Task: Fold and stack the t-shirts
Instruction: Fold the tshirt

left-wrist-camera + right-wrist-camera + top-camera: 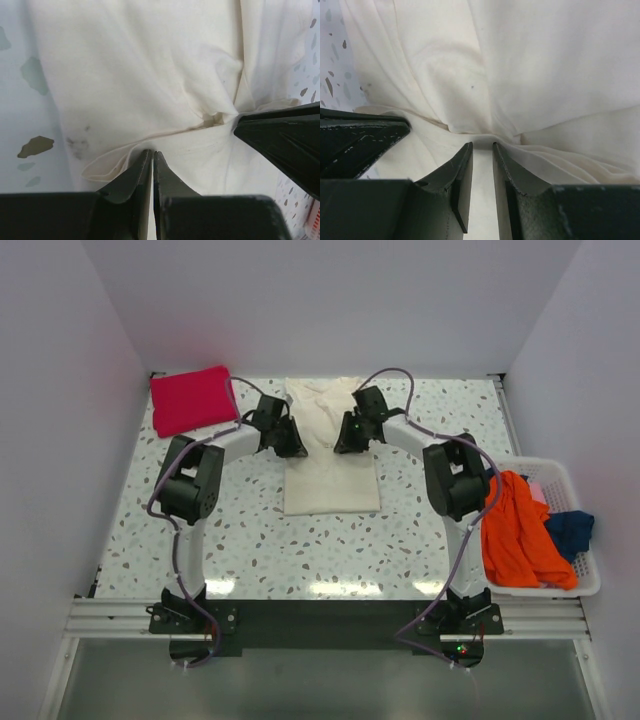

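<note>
I'm working the cream t-shirt [330, 480], which is lying mid-counter [200, 530] with its long axis running straight away from my bases: straight edge near, rumpled end far. My left pincer [291, 447] is sitting inside its left edge and my right pincer [347, 443] inside its right edge. They're facing each other across the width, past halfway toward the far end, near each other but apart. In the left wrist view the jaws are almost together, nipping a thin fold of cream cloth. In the right wrist view the jaws are standing narrow, with a thicker ridge of the same cloth between the tips, so I'm judging both as gripping. The line between my two grips is running crosswise, so I'm guessing the fold goes along the long axis, both arms travelling level. The red t-shirt [192, 398] is lying folded far left, nearer my left arm. The orange t-shirt [520, 530] and blue t-shirt [570, 530] are waiting in the basket [590, 585] by my right arm.
</note>
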